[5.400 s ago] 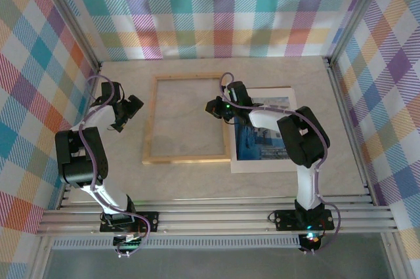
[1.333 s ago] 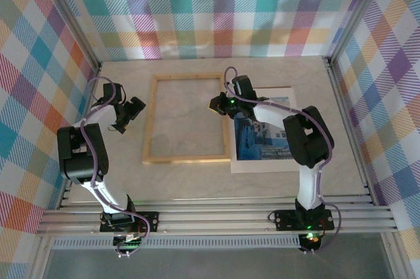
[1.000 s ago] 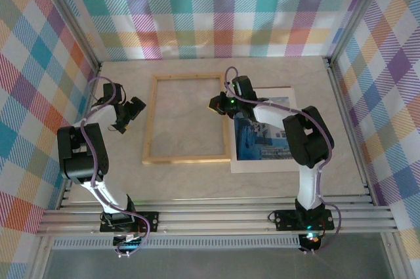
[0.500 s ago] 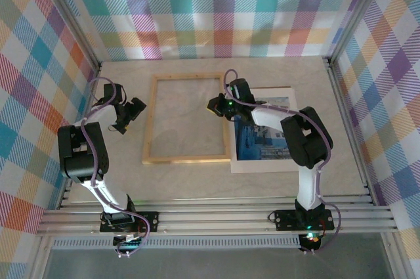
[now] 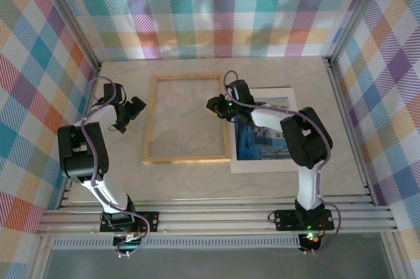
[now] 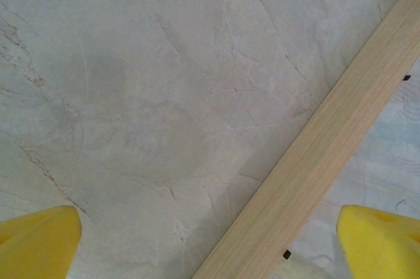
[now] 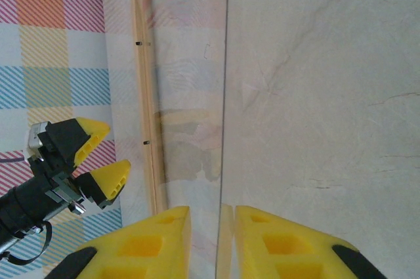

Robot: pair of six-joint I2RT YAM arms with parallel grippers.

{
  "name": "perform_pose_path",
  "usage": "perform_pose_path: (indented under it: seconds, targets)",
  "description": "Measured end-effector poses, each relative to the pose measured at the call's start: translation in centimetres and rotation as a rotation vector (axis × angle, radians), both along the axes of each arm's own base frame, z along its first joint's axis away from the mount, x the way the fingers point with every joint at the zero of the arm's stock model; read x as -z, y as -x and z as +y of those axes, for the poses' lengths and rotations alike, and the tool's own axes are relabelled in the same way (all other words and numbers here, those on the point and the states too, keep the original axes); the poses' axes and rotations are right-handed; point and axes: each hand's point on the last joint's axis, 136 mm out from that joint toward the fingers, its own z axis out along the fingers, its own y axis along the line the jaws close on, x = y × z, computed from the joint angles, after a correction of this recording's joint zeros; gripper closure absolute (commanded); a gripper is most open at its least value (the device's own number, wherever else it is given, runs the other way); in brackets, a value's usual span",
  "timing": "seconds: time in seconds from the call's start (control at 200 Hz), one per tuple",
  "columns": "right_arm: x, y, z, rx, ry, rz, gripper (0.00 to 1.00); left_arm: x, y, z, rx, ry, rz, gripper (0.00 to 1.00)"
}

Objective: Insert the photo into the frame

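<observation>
The frame (image 6: 315, 161) is pale, matt wood with fine straight grain, its clear pane (image 7: 190, 95) glossy with faint reflections, the table (image 6: 131, 95) smooth and marble-veined, the photo (image 5: 262, 148) a paper print, the white mat border (image 5: 262, 166) matt card.

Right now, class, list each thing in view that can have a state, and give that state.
frame: lying flat on the table, empty, no photo in it.
photo: flat on the white mat, outside the frame, partly covered by the right arm.
left gripper: open, holding nothing.
right gripper: fingers close together astride a thin edge; grip unclear.
</observation>
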Motion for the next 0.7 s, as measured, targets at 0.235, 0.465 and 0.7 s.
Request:
perform_pose_path:
  seconds: [0.235, 0.465, 0.7]
  targets:
    - [0.27, 0.21, 0.04, -0.001, 0.012, 0.006, 0.74, 0.00, 0.00, -0.01, 0.000, 0.001, 0.000, 0.00]
    - [0.35, 0.52, 0.34, -0.011, 0.019, 0.005, 0.69, -0.01, -0.01, -0.11, 0.004, 0.005, -0.001, 0.00]
    - [0.89, 0.49, -0.12, -0.014, 0.078, -0.003, 0.53, 0.21, 0.01, -0.13, 0.004, 0.007, 0.004, 0.00]
